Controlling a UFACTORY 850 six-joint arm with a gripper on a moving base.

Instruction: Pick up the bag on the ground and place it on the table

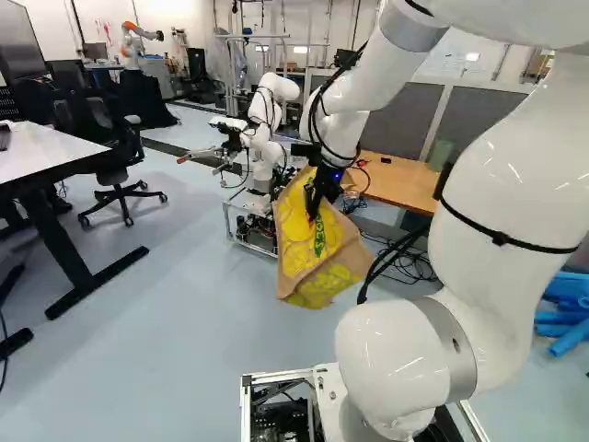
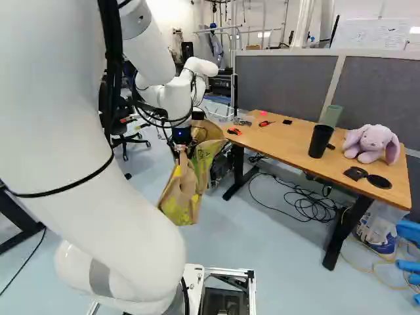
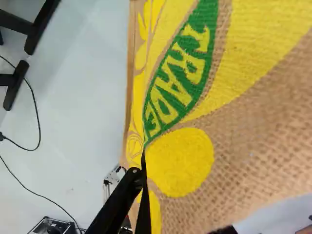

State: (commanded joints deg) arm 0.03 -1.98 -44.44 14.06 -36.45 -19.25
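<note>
Right base view: the bag (image 2: 178,200) hangs from the gripper (image 2: 181,148), just beside the left end of the wooden table (image 2: 282,139) and not on its top. Brown with yellow and green printing, it dangles off the floor (image 2: 262,230) — part of it reaches lower than the tabletop. The wrist view shows the pincer closed on the bag's cloth, one of its black fingers (image 3: 119,202) against the fabric, the rest largely covered by it. On the wooden table sit a black cup (image 2: 320,140) and a purple plush rabbit (image 2: 373,143), both toward its right end — and beneath it lie black cables (image 2: 314,205). In the left base view, another robot (image 1: 265,138) stands left of that table.
</note>
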